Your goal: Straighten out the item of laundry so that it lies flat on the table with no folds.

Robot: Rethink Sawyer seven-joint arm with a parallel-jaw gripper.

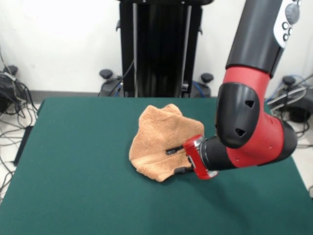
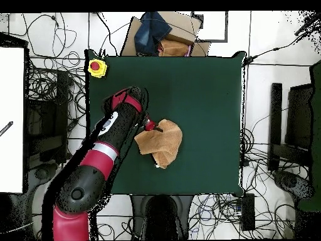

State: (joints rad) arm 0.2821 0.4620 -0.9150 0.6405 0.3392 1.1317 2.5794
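The peach-orange towel (image 1: 159, 144) lies crumpled and folded over itself near the middle of the dark green table (image 1: 73, 161). It also shows in the overhead view (image 2: 164, 143) on the table (image 2: 207, 94). My gripper (image 1: 175, 160) reaches in sideways at the towel's right lower edge, close to the table top. Its two black fingers (image 1: 172, 151) stand apart, one above the other against the cloth. In the overhead view the gripper (image 2: 152, 129) sits at the towel's left upper edge. No tag or stripes show clearly.
The red and black arm (image 1: 249, 132) fills the right side above the table. The black pedestal (image 1: 159, 49) stands at the far edge. A yellow box with a red button (image 2: 96, 67) sits at a table corner. A cardboard box (image 2: 166, 34) and cables lie on the floor.
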